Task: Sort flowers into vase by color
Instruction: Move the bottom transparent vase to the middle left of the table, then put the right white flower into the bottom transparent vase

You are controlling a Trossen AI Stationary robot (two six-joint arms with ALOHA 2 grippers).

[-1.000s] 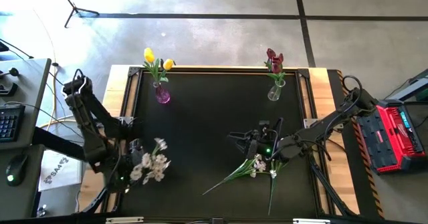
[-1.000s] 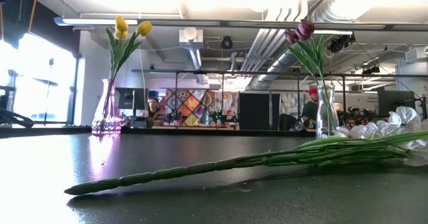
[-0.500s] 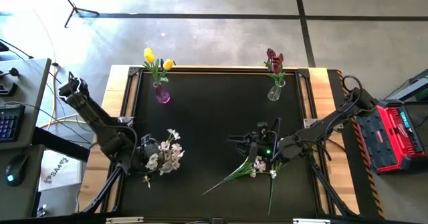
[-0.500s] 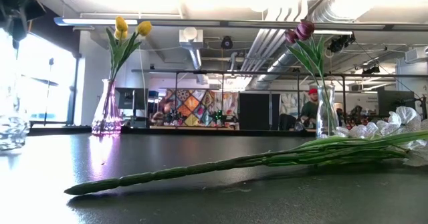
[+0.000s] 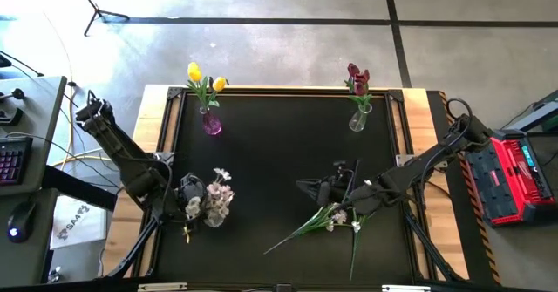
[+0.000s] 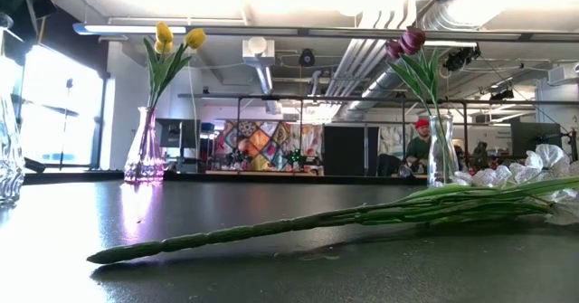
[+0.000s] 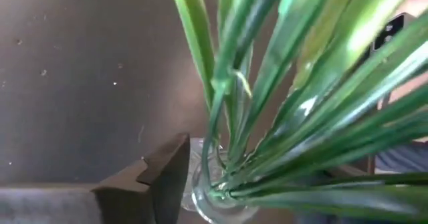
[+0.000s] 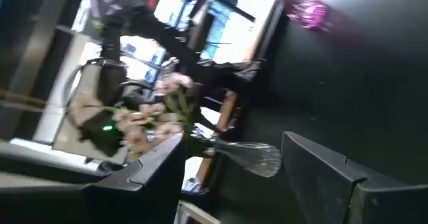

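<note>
Two yellow tulips [image 5: 204,77] stand upright in a purple vase [image 5: 212,123] at the desk's far left corner. Dark red tulips [image 5: 357,78] stand in a clear vase [image 5: 357,119] at the far right corner. A spray of small white-pinkish blossoms [image 5: 217,198] sits in a clear glass vase [image 7: 215,200], nearer than the purple vase. More white-blossomed stems [image 5: 324,220] lie flat, nearer than the clear vase of red tulips.
</note>
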